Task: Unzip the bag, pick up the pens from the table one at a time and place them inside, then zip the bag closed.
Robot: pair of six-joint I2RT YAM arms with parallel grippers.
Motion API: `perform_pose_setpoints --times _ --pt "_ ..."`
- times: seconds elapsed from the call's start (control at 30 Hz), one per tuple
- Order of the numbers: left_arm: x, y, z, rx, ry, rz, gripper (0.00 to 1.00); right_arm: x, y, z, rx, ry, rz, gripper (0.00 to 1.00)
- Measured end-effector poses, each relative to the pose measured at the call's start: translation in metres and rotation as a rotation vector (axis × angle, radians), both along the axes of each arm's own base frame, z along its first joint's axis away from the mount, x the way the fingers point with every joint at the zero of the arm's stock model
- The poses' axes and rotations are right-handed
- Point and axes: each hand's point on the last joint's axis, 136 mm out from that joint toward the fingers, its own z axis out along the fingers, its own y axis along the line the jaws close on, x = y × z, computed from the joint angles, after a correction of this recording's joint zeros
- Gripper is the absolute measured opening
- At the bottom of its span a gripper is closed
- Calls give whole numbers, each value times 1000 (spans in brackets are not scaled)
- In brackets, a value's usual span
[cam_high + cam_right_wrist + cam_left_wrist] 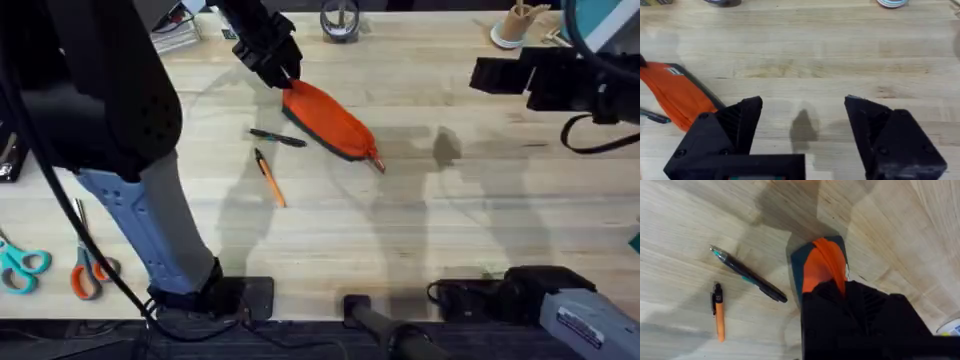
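Observation:
The orange bag [328, 122] lies slanted on the table [450, 230], its dark zipper edge facing front and the small pull tab [378, 162] at its right end. My left gripper [283, 80] is shut on the bag's far left end; in the left wrist view the orange fabric [824, 265] runs into the black fingers [860, 320]. A black pen [278, 138] and an orange pen [270, 178] lie just left of the bag, also seen as black pen [747, 275] and orange pen [719, 317]. My right gripper [802, 125] hovers open over bare wood, right of the bag [680, 95].
Teal-handled scissors [22, 265] and orange-handled scissors [88, 272] lie at the front left. A round metal object [340, 20] and a white dish with wooden pieces [515, 28] stand at the back edge. The right arm [560, 80] hangs high at the right.

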Motion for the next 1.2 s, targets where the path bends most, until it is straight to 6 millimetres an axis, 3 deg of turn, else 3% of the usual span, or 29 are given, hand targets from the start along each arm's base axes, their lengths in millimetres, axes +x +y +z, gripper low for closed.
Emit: perform_pose_setpoints --times 0.33,0.53,0.93,1.2 --pt "0 0 0 0 0 0 41 0 1 0 3 0 4 998" --pt "0 0 0 0 0 0 41 -4 15 -2 56 16 68 997" --pt "0 0 0 0 0 0 41 -41 32 -33 75 202 197 997" --pt "0 0 0 0 0 0 41 -56 42 -41 68 255 292 996"
